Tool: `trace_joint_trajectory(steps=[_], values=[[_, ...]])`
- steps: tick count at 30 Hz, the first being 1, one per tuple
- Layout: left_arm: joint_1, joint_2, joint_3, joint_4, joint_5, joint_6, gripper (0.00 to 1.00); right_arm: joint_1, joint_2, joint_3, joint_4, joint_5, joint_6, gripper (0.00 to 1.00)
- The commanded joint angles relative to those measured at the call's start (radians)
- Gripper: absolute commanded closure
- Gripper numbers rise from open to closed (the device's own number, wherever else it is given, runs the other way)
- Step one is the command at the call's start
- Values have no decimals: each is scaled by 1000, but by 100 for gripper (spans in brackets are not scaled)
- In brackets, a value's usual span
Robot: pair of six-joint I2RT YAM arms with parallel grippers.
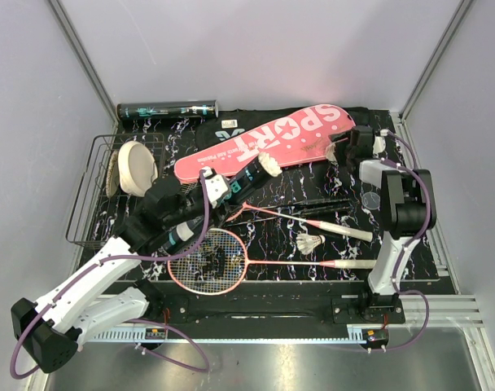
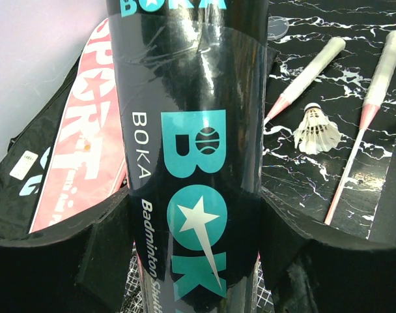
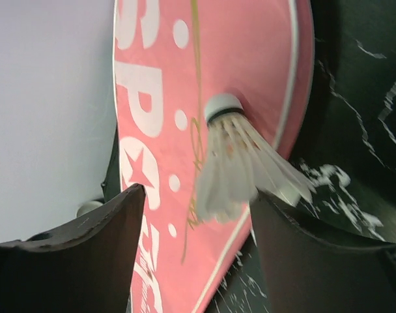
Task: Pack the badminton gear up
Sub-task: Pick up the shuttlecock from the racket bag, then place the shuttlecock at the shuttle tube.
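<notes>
Nearest us, at 6 o'clock on the table (image 1: 280, 236), a pink racket (image 1: 208, 262) lies flat, its head toward 8 o'clock and its white handle toward 4. Just beyond its shaft a loose shuttlecock (image 1: 310, 243) rests between it and the second racket (image 1: 349, 231), whose handle also points toward 4 o'clock.

Over the middle, our left pincer (image 2: 195, 215) is clamped on the BOKA tube (image 2: 191, 130), with both fingers (image 2: 100, 254) pressed to its sides. The tube slants toward 1 o'clock above racket strings.

At 9 o'clock a wire basket (image 1: 89, 204) holds a cream disc (image 1: 137, 167). Farther back, the pink SPORT case (image 1: 264, 142) lies across the black bag (image 1: 227, 122).

At 2 o'clock our right pincer (image 3: 198, 202) stands open astride a feather shuttlecock (image 3: 230, 163) at the case's rounded end. We see a clear gap on its left side, while the feathers reach the right finger.

At 11 o'clock, against the back wall, a second tube (image 1: 168, 108) lies on its side.
</notes>
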Motion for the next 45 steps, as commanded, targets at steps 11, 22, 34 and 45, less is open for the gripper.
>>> trace_joint_trajectory(steps=[11,22,34,45], values=[[-2,-4,2,96,29,9,100,-12,111,340,-160,-9,-197,100],[-4,-58,-53,70,7,198,100,156,-606,98,-770,-520,-789,100],[-21,-55,-55,1,69,245,100,238,-961,63,-955,-886,-885,100],[-87,-19,-50,-30,40,255,100,353,-929,38,-755,-837,-729,100]])
